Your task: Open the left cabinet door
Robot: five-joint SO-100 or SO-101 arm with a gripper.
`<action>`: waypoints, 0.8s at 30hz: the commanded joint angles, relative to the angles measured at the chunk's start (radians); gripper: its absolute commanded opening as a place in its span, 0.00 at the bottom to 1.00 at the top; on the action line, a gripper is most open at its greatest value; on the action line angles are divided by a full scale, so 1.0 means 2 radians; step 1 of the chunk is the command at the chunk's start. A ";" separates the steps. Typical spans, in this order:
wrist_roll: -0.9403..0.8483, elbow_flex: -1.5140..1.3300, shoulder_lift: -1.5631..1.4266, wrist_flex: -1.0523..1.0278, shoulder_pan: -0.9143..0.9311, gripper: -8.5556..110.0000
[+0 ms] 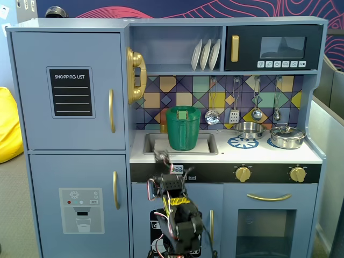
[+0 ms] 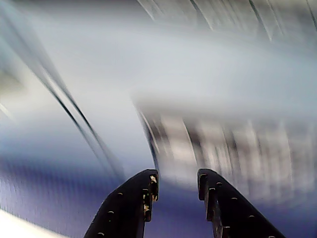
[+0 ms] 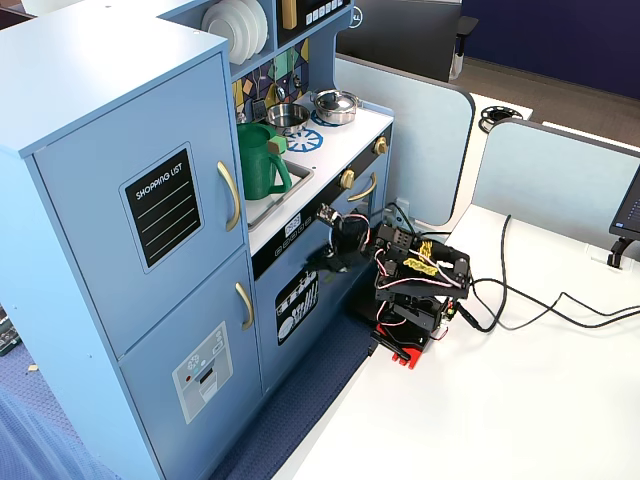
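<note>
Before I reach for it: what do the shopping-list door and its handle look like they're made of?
The shopping-list door: seemingly painted wood or board, matte blue-grey, flat with square edges; its black panel looks like chalkboard. The handle: a glossy gold bar, metal or metallic-coated plastic, hard to tell which. The claw is not touching it.

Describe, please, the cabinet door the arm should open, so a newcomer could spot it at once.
On the toy kitchen's tall fridge-like column at the left of a fixed view, take the upper door. It alone bears a black "SHOPPING LIST" chalkboard panel; the door below shows a dispenser graphic.
</note>
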State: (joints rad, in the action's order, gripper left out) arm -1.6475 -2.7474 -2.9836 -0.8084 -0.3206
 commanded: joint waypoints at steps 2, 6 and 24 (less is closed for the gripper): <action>-0.036 0.126 0.062 0.127 -0.067 0.09; -0.035 0.209 0.123 0.194 -0.106 0.10; 0.020 0.398 0.266 0.277 -0.147 0.21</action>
State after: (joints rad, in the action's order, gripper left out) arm -1.6091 -2.0417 -2.4820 -0.3068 -0.6013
